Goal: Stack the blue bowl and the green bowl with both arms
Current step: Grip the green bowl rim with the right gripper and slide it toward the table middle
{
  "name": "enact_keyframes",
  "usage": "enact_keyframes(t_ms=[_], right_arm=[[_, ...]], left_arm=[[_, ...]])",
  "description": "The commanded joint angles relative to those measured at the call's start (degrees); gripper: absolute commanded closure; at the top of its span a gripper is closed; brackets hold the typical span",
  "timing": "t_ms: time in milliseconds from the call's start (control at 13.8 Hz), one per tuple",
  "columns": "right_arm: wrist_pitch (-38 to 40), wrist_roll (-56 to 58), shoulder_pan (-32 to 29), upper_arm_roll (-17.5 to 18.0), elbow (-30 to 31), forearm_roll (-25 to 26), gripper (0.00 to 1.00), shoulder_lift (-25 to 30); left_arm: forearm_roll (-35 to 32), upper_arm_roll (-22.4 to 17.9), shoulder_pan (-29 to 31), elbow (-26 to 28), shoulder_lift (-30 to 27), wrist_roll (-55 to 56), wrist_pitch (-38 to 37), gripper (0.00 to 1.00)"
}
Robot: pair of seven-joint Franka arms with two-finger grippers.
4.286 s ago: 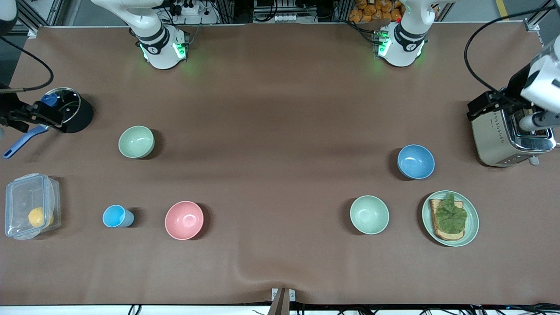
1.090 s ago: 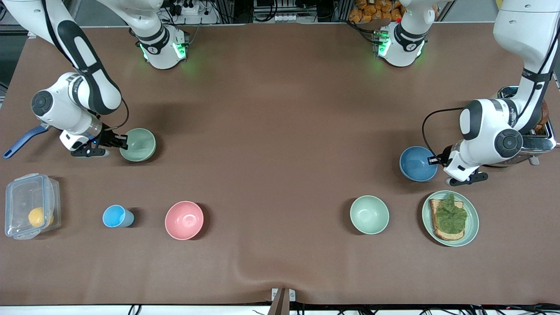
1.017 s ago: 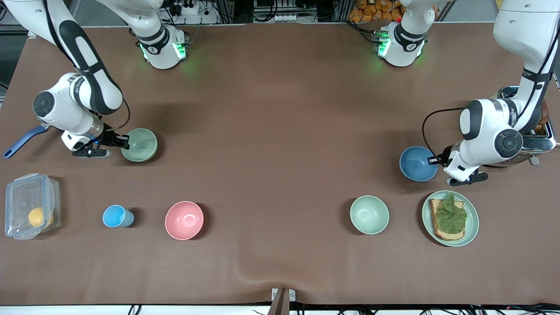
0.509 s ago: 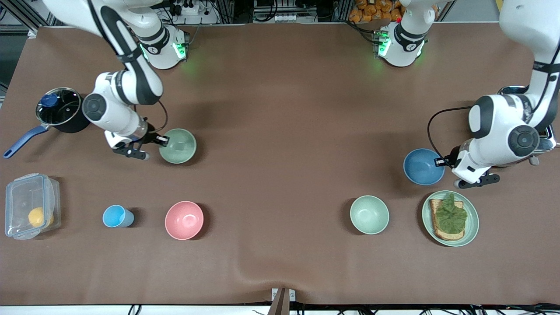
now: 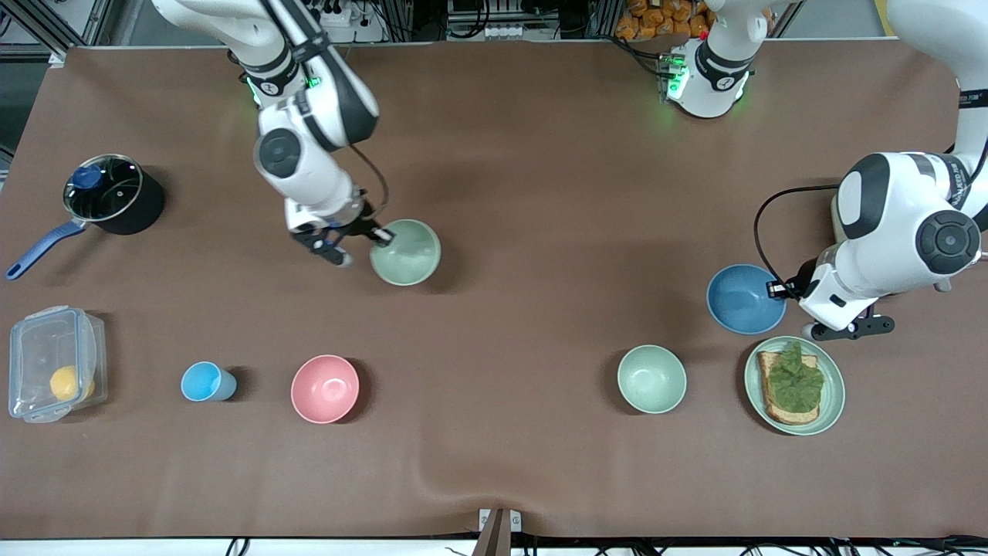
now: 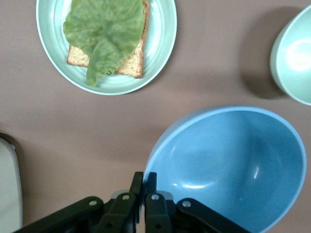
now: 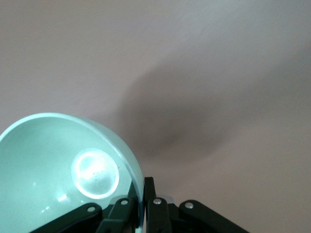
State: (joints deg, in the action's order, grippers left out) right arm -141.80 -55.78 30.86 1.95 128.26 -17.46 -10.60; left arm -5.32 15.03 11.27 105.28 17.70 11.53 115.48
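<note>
Green bowl (image 5: 405,252) carried centreward — right pincer (image 5: 380,236) clamped; left pincer (image 5: 779,289) grips blue bowl (image 5: 745,300).

toaster (image 5: 837,212): mostly hidden by left arm | pale bowl (image 6: 294,58): cut off (wrist view)

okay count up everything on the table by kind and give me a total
Bowls: 4, namely blue bowl, green bowl, pink bowl, mint bowl
Cups: 1
Plates with toast: 1
Pots: 1
Plastic containers: 1
Toasters: 1
Total: 9
</note>
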Motion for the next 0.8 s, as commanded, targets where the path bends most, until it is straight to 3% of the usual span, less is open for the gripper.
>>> enact_keyframes(t_ms=[0, 145, 436, 581, 726], right_arm=[[-3.1, -6.07, 3.75, -0.45, -6.35, -5.55, 1.0, -5.91], [-8.82, -11.52, 7.8, -0.54, -7.84, -5.92, 1.0, -9.51], [-10.25, -21.37, 14.13, -1.15, -14.69, -4.79, 1.0, -15.75], [-10.16, -25.15, 18.08, -3.69, -18.47, -3.56, 1.0, -18.57], [-9.99, -29.19, 24.39, -8.69, -20.59, -1.27, 1.0, -21.64]], left_arm=[[-0.13, 1.93, 0.07, -0.95, -0.03, 1.92, -2.27, 1.0], [-0.04, 3.78, -0.11, -1.04, 0.06, 3.93, -3.42, 1.0], [-0.13, 4.92, -0.1, -1.74, -0.03, 5.88, -3.51, 1.0], [-0.13, 6.15, 0.24, -3.14, -0.12, 6.23, -3.68, 1.0], [-0.04, 6.51, 0.07, -4.9, -0.12, 6.23, -5.43, 1.0]])
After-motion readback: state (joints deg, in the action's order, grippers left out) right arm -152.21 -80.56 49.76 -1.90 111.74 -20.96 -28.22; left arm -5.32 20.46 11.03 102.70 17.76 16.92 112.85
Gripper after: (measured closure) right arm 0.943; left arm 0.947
